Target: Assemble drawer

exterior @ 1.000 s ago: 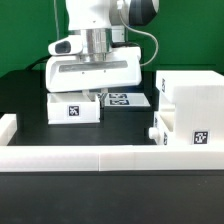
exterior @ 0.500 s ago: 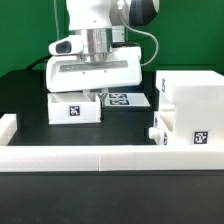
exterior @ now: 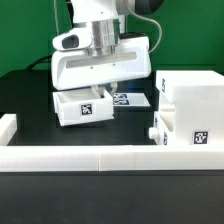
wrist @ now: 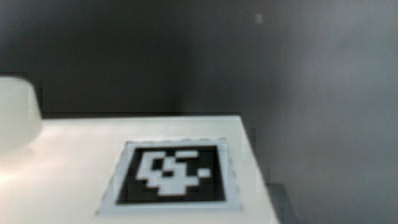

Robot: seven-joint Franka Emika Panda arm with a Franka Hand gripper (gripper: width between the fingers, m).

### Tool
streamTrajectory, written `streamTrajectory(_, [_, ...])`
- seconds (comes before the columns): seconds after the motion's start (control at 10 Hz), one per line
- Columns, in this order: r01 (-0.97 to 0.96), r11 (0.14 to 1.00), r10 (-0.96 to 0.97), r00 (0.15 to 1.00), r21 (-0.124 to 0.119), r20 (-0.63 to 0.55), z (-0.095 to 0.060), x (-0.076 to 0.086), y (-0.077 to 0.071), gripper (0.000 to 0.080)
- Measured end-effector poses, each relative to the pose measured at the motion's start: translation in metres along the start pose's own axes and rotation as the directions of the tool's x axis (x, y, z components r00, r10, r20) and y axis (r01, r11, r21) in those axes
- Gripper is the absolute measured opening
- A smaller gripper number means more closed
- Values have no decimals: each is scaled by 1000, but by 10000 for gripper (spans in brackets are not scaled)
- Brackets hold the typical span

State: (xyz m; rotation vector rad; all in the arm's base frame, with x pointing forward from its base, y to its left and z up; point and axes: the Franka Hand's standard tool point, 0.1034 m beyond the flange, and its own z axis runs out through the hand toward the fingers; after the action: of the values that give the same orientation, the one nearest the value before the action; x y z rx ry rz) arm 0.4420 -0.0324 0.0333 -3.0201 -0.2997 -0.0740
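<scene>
- Step in hand – carrying one small tray (exterior: 80, 108) to housing (exterior: 190, 100).
- Gripper (exterior: 103, 90) closed on tray's wall from above, judged from the tilt; fingertips mostly hidden.
- Tray directly under gripper, tilted, seems clear of table (exterior: 25, 95).
- Housing stands beside gripper, toward exterior view's right, apart from tray.
- Marker board (exterior: 127, 99) just behind gripper.
- Next move calls for: level tray, turn it to housing slot, slide in straight – a skewed tray would probably jam.
- Writing: none readable, no brand. Only black-white square tag (wrist: 175, 172) on tray, and several on housing (exterior: 199, 137).
</scene>
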Motion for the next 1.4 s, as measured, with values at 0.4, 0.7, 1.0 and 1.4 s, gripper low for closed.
streamTrajectory(0.4, [57,998,-57,998,15,9,-7,14,-2,44])
streamTrajectory(0.7, [264,965,-264,965,10,5,-4,12,2,44])
streamTrajectory(1.0, [607,795,-607,794,8,28,-10,30,10,44])
streamTrajectory(1.4, [794,608,-794,607,14,37,-9,29,13,44])
